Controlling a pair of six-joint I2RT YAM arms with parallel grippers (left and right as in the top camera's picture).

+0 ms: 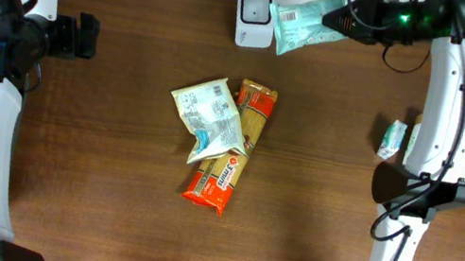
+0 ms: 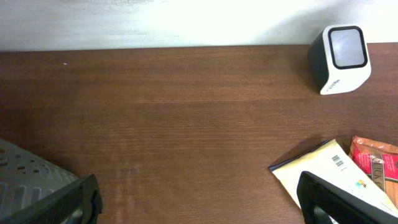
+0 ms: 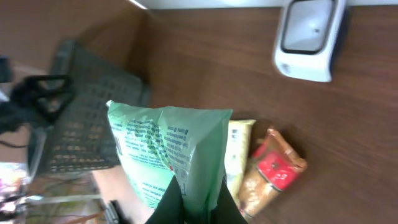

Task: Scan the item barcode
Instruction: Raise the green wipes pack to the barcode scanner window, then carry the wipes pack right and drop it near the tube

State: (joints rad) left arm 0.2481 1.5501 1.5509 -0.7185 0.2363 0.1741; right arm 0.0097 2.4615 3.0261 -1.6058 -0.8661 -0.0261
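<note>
Fingers (image 3: 169,208) of my right gripper (image 1: 335,19) clenched on the green packet (image 3: 177,149), held at the scanner (image 1: 255,5).

Grip is on one end of the green packet. Its free end reaches toward the scanner at the far edge of the table (image 1: 108,185), just beside it in the overhead view; I cannot tell whether they touch. My left gripper (image 1: 86,36) stands with fingers (image 2: 339,199) spread wide, grasping nothing, at the left side and well apart from the goods. Mid-table, a cream packet (image 1: 208,118) lies across an orange packet (image 1: 231,164), the two touching. A small white-and-green item (image 1: 392,140) lies close to my right arm. A grey basket (image 3: 81,118) shows beyond the green packet in the right wrist view.
</note>
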